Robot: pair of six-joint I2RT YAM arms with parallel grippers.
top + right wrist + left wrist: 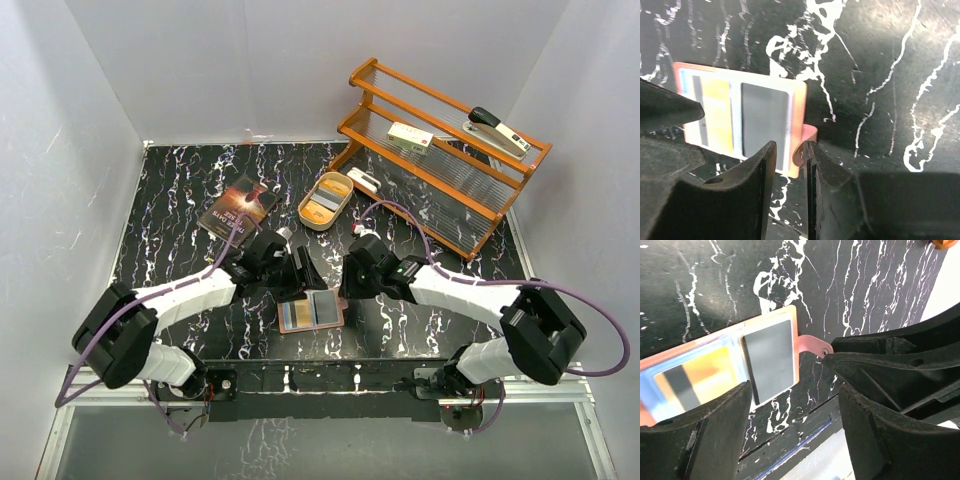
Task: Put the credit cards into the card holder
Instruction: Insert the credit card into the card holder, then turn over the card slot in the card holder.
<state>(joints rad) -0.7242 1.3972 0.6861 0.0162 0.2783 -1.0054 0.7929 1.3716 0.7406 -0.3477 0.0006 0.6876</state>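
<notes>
Resting on one card holder, two credit cards

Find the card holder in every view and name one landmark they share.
Top external: the card holder lies open at low centre.
Left wrist: card holder in the left half, running off the left edge.
Right wrist: card holder left of centre.
Shared landmark: the dark grey card in its right half.
</notes>
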